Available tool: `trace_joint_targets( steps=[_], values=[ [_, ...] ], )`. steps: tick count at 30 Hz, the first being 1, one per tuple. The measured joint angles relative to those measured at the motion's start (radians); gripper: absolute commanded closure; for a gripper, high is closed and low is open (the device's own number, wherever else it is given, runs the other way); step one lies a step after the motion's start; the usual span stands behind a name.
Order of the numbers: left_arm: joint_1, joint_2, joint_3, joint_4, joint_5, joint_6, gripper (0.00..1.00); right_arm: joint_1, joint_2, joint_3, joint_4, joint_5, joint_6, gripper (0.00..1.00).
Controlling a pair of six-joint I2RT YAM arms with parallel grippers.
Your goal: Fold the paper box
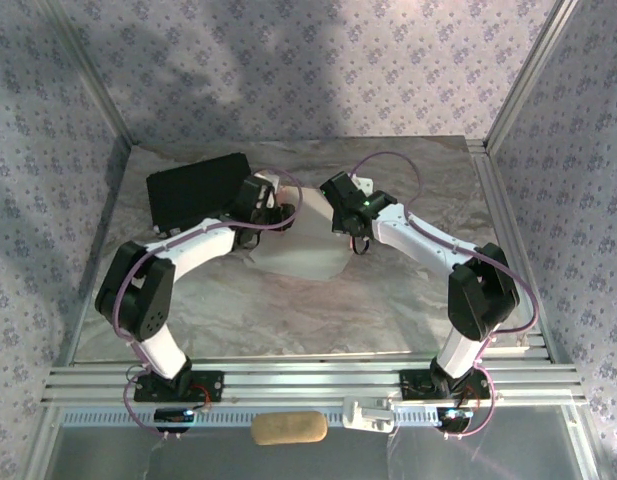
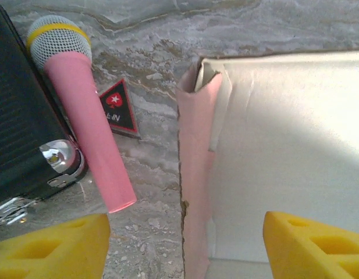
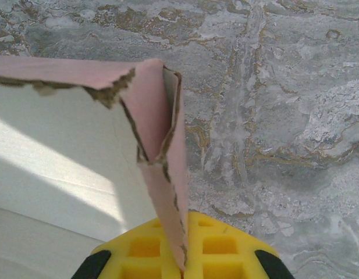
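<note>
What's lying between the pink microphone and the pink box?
A small black-and-red triangle with a star, right beside the microphone, then bare table up to the box. The left wrist view shows it.

Pink microphone (image 2: pixel 86 122) between black case (image 2: pixel 19 122) and triangular badge (image 2: pixel 118 109)

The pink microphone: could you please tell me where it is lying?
In the left wrist view, the pink microphone lies on the table at upper left, beside the black case, with a triangular card between it and the paper box.
</note>
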Motion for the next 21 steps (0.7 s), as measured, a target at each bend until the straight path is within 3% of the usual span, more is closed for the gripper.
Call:
trace_joint_targets(
  steps=[8,15,21],
  values=[
    [-0.008,0.078,0.028,-0.005,-0.041,0.014,0.58,0.006,0.000,0.000,0.000,-0.005,0.000,1.00],
    [-0.056,0.093,0.042,-0.008,-0.135,0.026,1.00,0.011,0.000,0.000,-0.001,-0.014,0.000,1.00],
    [-0.115,0.093,0.079,-0.054,-0.290,0.021,1.00,0.009,0.000,0.000,-0.003,-0.001,0.001,1.00]
  ],
)
